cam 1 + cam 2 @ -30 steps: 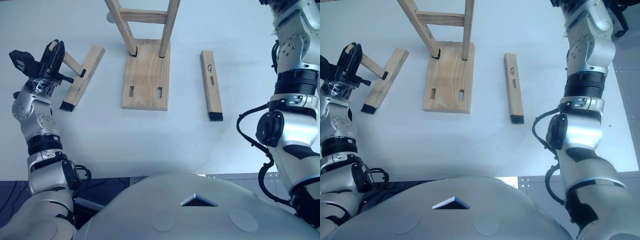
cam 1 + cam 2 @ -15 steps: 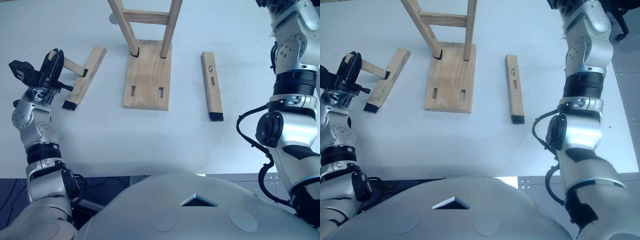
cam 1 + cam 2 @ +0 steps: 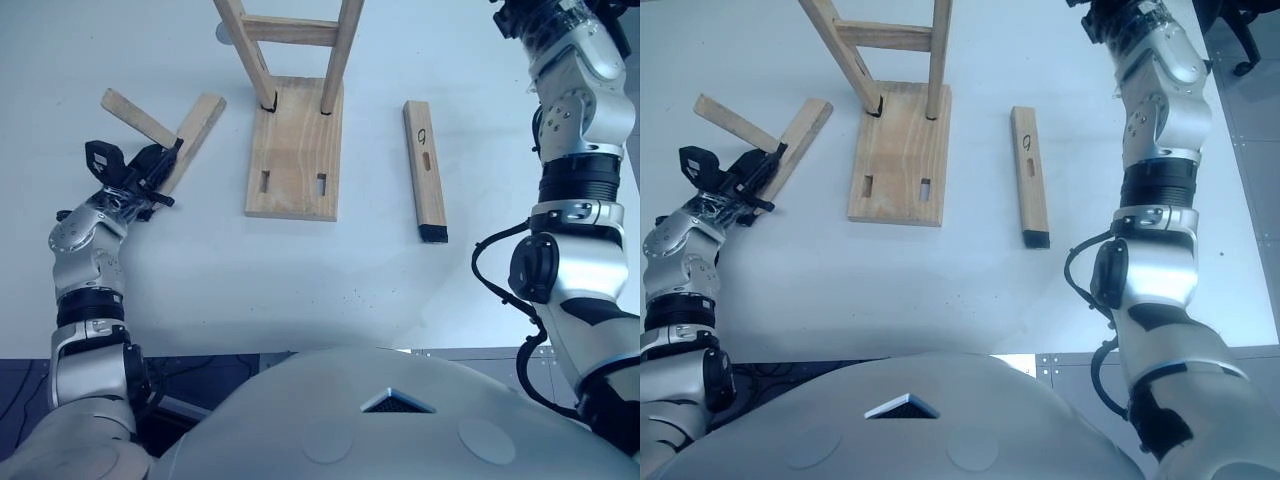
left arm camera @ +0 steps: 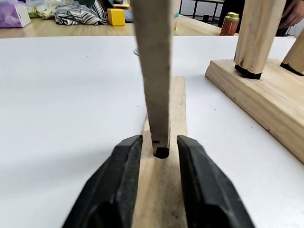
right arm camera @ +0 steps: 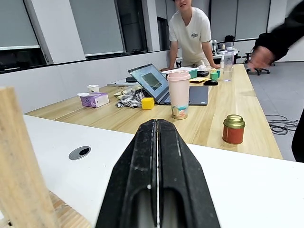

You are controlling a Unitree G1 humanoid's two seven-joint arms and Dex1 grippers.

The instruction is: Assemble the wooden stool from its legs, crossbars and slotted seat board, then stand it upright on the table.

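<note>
At the left side of the table [image 3: 300, 270], the left gripper [image 4: 156, 152] sits low over the near end of the flat leg [image 3: 196, 128] — the leg's long axis runs straight away from it, in line with the fingers. The crossbar [image 3: 135, 113] rises from its slot just past the fingertips. The jaws are parted, one finger on each side of the wood; whether they touch it I cannot tell. The seat board [image 3: 293, 170] lies near, to the right. The right gripper [image 5: 156, 137] — closed, empty — hangs high, well apart.

Wooden desk [image 5: 209, 124] in background carries open laptop [image 5: 153, 81], pink cup [image 5: 179, 95], red tin [image 5: 233, 130], yellow block [image 5: 147, 103], purple tissue box [image 5: 94, 100], striped cloth heap [image 5: 127, 99].
</note>
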